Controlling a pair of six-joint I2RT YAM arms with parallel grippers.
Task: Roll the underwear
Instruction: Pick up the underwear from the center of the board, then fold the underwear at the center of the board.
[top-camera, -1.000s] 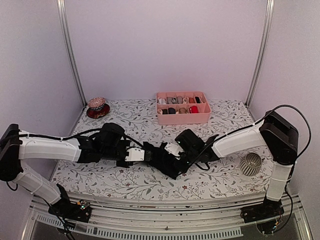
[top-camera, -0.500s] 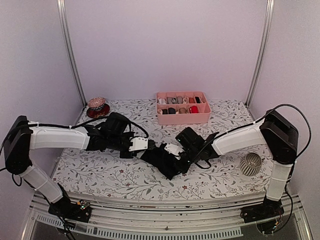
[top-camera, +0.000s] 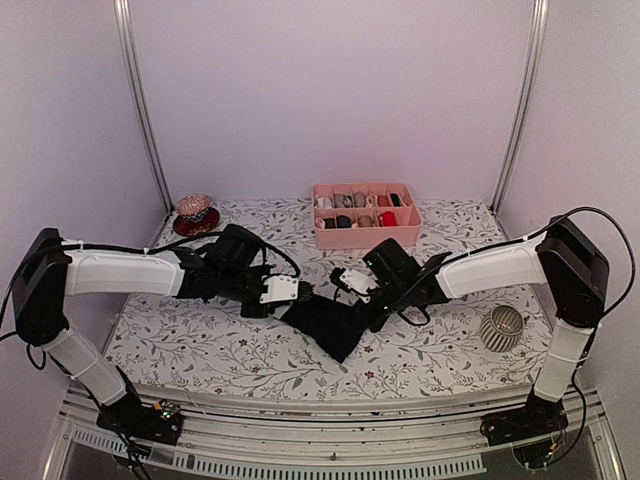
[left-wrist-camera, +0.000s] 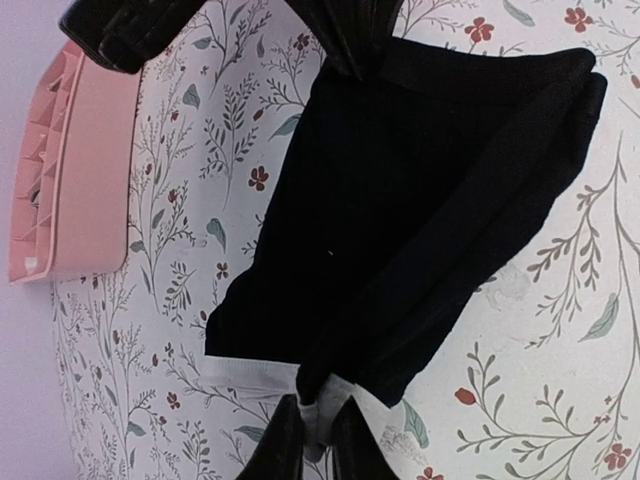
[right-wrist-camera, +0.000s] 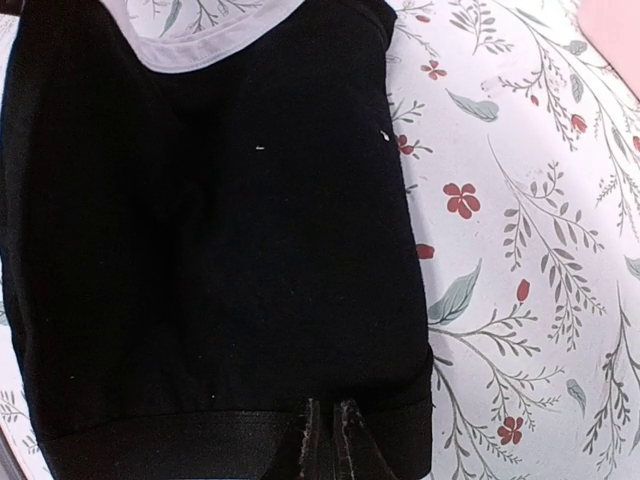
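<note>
One piece of underwear (top-camera: 332, 322), black with a pale waistband, lies spread on the floral table between both arms. My left gripper (top-camera: 296, 292) is at its left corner. In the left wrist view that gripper (left-wrist-camera: 319, 400) is shut on a bunched fold of the pale waistband (left-wrist-camera: 255, 372), with the black cloth (left-wrist-camera: 420, 200) stretching away from it. My right gripper (top-camera: 362, 298) is at the cloth's far right edge. In the right wrist view its fingers (right-wrist-camera: 325, 405) stand almost together, pinching the black hem band (right-wrist-camera: 150, 440); the waistband (right-wrist-camera: 200, 40) shows at the top.
A pink divided tray (top-camera: 366, 236) with small fabric bundles stands at the back centre, and its edge shows in the left wrist view (left-wrist-camera: 60, 180). A red dish (top-camera: 194, 222) sits at the back left. A ribbed silvery ball (top-camera: 501, 327) lies right, by the right arm's base.
Both grippers have moved back, away from the near edge. The underwear has been drawn out flatter and wider between them.
</note>
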